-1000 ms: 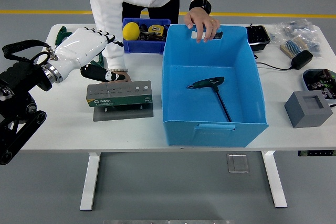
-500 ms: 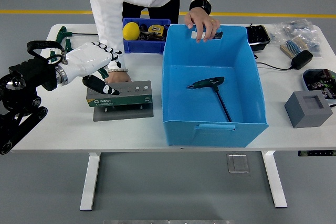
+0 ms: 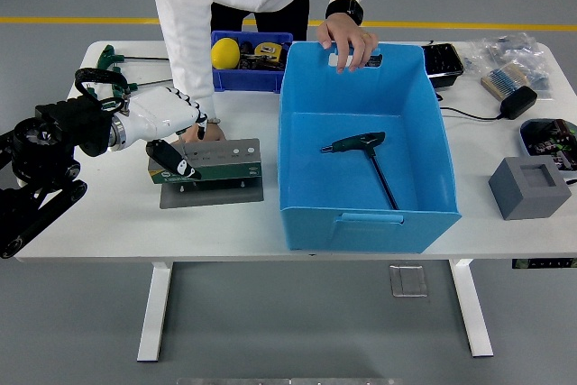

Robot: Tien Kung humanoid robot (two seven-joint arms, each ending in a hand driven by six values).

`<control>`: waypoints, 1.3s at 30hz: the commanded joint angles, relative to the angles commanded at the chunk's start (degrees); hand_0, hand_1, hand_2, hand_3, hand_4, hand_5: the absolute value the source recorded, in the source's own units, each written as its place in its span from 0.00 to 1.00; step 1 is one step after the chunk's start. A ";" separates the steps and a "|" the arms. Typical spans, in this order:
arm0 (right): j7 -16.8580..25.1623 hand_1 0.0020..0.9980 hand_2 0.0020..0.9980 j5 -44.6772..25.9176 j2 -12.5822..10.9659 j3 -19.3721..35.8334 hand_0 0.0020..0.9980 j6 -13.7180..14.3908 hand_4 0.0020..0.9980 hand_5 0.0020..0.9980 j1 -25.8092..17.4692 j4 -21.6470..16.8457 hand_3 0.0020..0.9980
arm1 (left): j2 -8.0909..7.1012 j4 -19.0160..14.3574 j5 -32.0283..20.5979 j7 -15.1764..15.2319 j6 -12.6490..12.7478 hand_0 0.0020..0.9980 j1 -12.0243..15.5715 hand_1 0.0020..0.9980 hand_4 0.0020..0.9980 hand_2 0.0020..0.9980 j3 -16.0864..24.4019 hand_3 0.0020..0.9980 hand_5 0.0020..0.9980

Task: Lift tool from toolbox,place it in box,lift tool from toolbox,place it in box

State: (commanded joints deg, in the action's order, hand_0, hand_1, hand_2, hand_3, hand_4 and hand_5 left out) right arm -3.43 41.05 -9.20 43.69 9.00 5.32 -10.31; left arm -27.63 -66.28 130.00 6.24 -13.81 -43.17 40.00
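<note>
At nine o'clock the robot's left arm comes in over the white table (image 3: 108,214), and its white left hand (image 3: 167,128) hangs over the left end of the green tool holder (image 3: 206,162). The fingers are loosely spread and grasp nothing; the dark thumb (image 3: 173,158) points down across the holder's left face, touching it or just above it, I cannot tell which. The holder sits on a grey base plate (image 3: 213,193) and has a grey top with a row of holes. Just behind it, a person's hand (image 3: 204,132) in a white sleeve presses on the holder's far edge, right beside the robot's fingers.

At eleven o'clock two green-handled T-wrenches (image 3: 113,59) lie near the table's far left corner. Toward twelve o'clock stands a small dark blue bin (image 3: 248,78) with a yellow ball (image 3: 224,53) and assorted bits inside.

In the centre is the large light blue box (image 3: 361,214). A green-handled T-handle wrench (image 3: 367,152) lies on its floor, the shaft pointing toward the near wall. The person's other hand (image 3: 347,41), with a black watch at the wrist, grips the box's far rim.

At one o'clock are a black tray (image 3: 443,62), plastic bags of small parts (image 3: 509,56) and a black power adapter (image 3: 517,101) with its cable. At three o'clock sit a grey foam block (image 3: 530,187) and, at the table's edge, a dark round container (image 3: 552,137).
</note>
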 joint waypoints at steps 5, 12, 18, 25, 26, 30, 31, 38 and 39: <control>0.03 0.58 0.68 -0.19 -0.17 -0.43 0.61 -0.10 0.86 0.95 0.15 0.00 0.66 | -0.03 0.31 0.00 -0.51 -1.38 0.85 -0.97 0.82 1.00 0.78 -1.12 0.59 0.63; 0.14 0.58 0.68 -0.47 -0.33 -0.87 0.61 -0.09 0.86 0.95 0.27 0.00 0.66 | -0.37 1.58 0.00 -0.78 -2.51 0.86 -3.08 0.81 1.00 0.77 -3.61 0.59 0.63; 0.17 0.58 0.68 -0.47 -0.43 -0.93 0.61 -0.05 0.86 0.95 0.37 0.00 0.66 | -0.96 3.16 0.00 0.01 -2.12 0.86 -4.76 0.80 1.00 0.74 -5.68 0.58 0.64; 0.15 0.58 0.68 -0.49 -0.52 -1.12 0.61 -0.03 0.86 0.95 0.50 0.00 0.66 | -1.38 4.06 0.00 0.62 -1.84 0.86 -6.75 0.77 1.00 0.69 -8.16 0.57 0.65; 0.17 0.58 0.68 -0.54 -0.53 -1.15 0.61 -0.02 0.86 0.95 0.49 0.00 0.66 | -1.37 4.17 0.00 0.68 -1.90 0.86 -7.03 0.77 1.00 0.69 -8.47 0.57 0.65; 0.18 0.58 0.68 -0.55 -0.60 -1.30 0.61 0.00 0.86 0.95 0.56 0.00 0.66 | -1.21 4.46 0.00 0.80 -2.19 0.86 -8.15 0.77 1.00 0.69 -9.86 0.57 0.65; 0.18 0.58 0.68 -0.55 -0.61 -1.32 0.61 0.00 0.86 0.94 0.57 0.00 0.66 | -1.18 4.48 0.00 0.82 -2.22 0.86 -8.28 0.75 1.00 0.65 -10.04 0.56 0.66; 0.20 0.58 0.68 -0.61 -0.65 -1.53 0.61 0.09 0.86 0.94 0.62 0.00 0.65 | -0.97 4.48 0.00 1.01 -2.17 0.86 -8.85 0.70 1.00 0.60 -10.99 0.53 0.66; 0.20 0.58 0.68 -0.60 -0.64 -1.54 0.61 0.11 0.86 0.94 0.60 0.00 0.65 | -0.97 4.44 0.00 1.04 -2.16 0.86 -8.90 0.70 1.00 0.60 -11.13 0.53 0.66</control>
State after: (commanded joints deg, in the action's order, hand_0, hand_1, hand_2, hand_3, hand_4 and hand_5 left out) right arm -3.23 40.45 -9.84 42.14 9.11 5.92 -10.31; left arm -28.60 -61.85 130.00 7.28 -15.97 -52.07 28.87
